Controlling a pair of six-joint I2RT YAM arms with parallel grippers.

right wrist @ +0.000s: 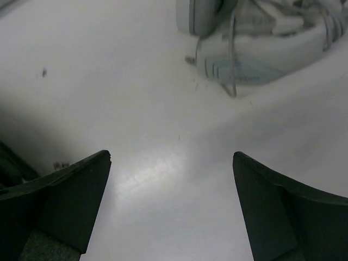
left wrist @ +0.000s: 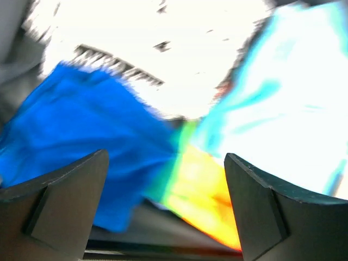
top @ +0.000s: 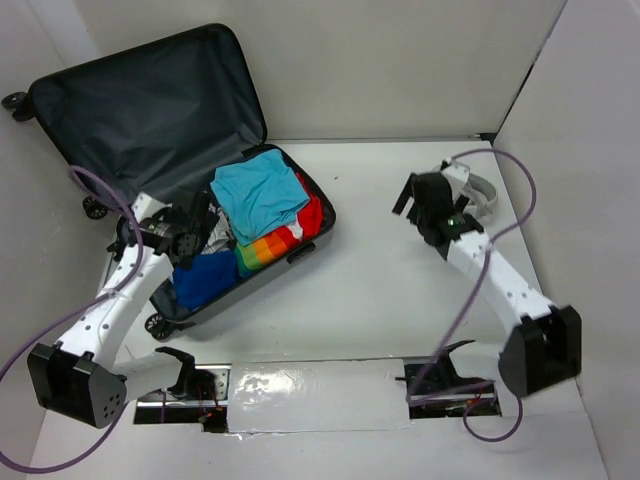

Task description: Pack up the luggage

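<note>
your left gripper (left wrist: 166,157) is closest, its two dark fingers (left wrist: 60,201) spread as wide as they go, with nothing between them. it hangs over the near left part of the luggage (top: 150,100), just above a blue cloth (left wrist: 81,125) and a rainbow striped cloth (left wrist: 201,187). the luggage lies open on the far left of the table (top: 400,290), its lid tipped back toward the far left corner. a teal shirt (top: 258,195) lies on top of the pile, with a red cloth (top: 313,215) at its right. your right gripper (right wrist: 171,156) is wide open and empty too, above bare table on the right. a pale grey thing with a thin cord (right wrist: 255,43) lies just past it, too blurry to name.
</note>
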